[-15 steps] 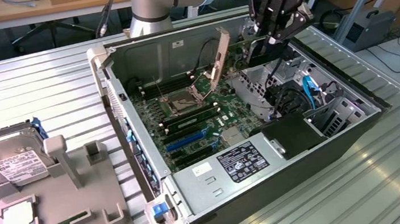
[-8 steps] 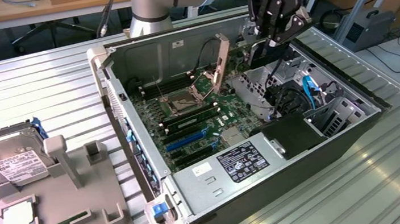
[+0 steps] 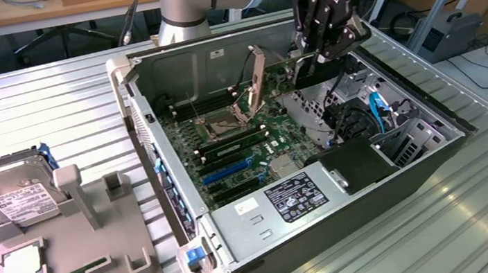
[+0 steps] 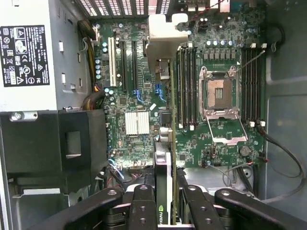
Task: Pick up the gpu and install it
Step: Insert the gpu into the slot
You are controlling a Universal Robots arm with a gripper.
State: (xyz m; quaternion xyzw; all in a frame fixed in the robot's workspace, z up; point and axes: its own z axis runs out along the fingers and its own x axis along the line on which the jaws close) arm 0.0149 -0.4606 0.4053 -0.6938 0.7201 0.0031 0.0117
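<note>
Gripper [image 4: 163,194] clenched on gpu [image 4: 163,165], card edge-on between fingers [image 4: 144,203], silver bracket [image 4: 165,40] at far end. Motherboard [image 4: 189,143] of open computer case [image 3: 144,121] below gripper. Likely light, stiff, fragile: grip cooler flanks, spare contacts.

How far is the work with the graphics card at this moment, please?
Done: the graphics card is picked up, with the gripper shut on it. In hand: it hangs on edge above the motherboard, inside the open computer case. Left: the card is not yet seated in any slot.
</note>
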